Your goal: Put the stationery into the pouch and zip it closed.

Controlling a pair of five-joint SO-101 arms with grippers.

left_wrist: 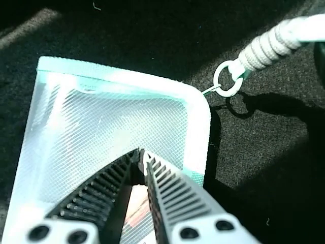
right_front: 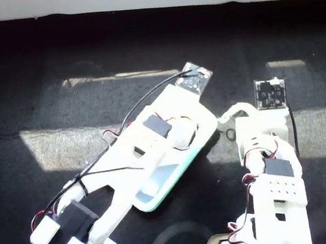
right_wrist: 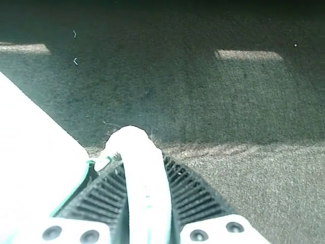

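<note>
Cord (right_wrist: 145, 195) clamped in right tool (right_wrist: 137, 156); left tool (left_wrist: 138, 154) closed over pouch (left_wrist: 96, 114).

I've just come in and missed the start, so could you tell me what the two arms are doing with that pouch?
The left gripper, fingers together, rests its tips on the mesh pouch, which lies on the dark table. The right gripper is shut on the white pull cord, which joins the zip ring by the pouch's corner. Something pinkish shows through the mesh, so stationery seems to be inside. This looks like the zipping stage, though I cannot tell how far the zip is closed.
</note>
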